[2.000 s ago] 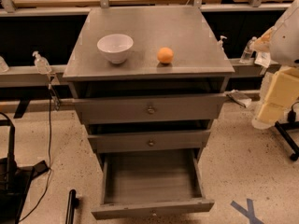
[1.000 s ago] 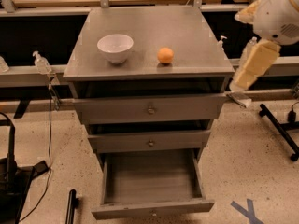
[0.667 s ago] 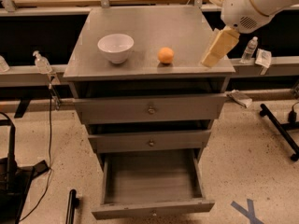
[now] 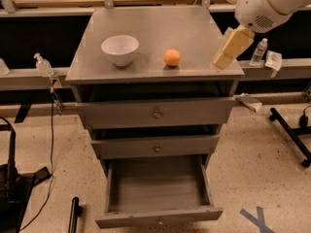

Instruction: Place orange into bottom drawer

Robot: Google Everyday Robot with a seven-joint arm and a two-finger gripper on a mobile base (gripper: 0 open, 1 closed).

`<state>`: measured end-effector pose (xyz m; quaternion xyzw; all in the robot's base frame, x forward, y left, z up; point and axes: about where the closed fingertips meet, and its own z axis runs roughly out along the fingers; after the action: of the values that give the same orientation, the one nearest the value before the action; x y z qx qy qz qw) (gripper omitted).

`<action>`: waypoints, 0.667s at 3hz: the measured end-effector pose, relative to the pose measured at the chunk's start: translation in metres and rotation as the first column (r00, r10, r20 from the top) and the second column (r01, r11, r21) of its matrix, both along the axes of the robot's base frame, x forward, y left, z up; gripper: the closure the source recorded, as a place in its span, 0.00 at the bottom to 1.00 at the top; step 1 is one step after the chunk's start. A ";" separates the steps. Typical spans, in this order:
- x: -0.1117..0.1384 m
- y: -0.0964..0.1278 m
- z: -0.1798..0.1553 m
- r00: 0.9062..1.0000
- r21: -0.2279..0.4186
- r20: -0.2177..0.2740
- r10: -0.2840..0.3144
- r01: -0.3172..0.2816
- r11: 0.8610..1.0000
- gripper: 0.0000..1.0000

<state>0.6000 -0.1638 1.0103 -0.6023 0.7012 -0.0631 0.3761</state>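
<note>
At the far left we see a small pump bottle (image 4: 43, 64) standing on the grey rail beside the cabinet (image 4: 194, 30), with a thin cable hanging below it toward the speckled floor. On the cabinet's flat grey top, left of centre, sits a white bowl (image 4: 120, 48), upright. Just to its right, apart from it and near the front edge, we find the orange (image 4: 171, 57) resting on the top by itself, with nothing touching it. Below, the top drawer (image 4: 155, 113) and the middle drawer (image 4: 156, 148) are partly open, each with a small knob at the centre of its front. The bottom drawer (image 4: 158, 219) stands pulled well out toward us, its grey floor and side walls in plain view. Moving right, the gripper (image 4: 228, 52) hangs at a slant over the right front corner of the cabinet top, its cream-coloured tip pointing down and to the left, well apart from the orange and holding nothing that we can see; it is wide open. The arm (image 4: 265, 6) above it is a rounded white housing at the upper right. Past it a clear water bottle (image 4: 259, 51) stands on the rail, and a blue tape cross (image 4: 257, 220) marks the floor at the lower right.
</note>
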 end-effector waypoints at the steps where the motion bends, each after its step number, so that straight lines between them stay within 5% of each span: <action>1: 0.012 0.011 -0.011 1.000 0.027 -0.006 0.023 -0.023 0.999 0.00; 2: 0.045 0.026 -0.038 0.999 0.095 -0.005 0.033 -0.032 0.995 0.00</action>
<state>0.6449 -0.1374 0.9723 -0.5953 0.6949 -0.0216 0.4029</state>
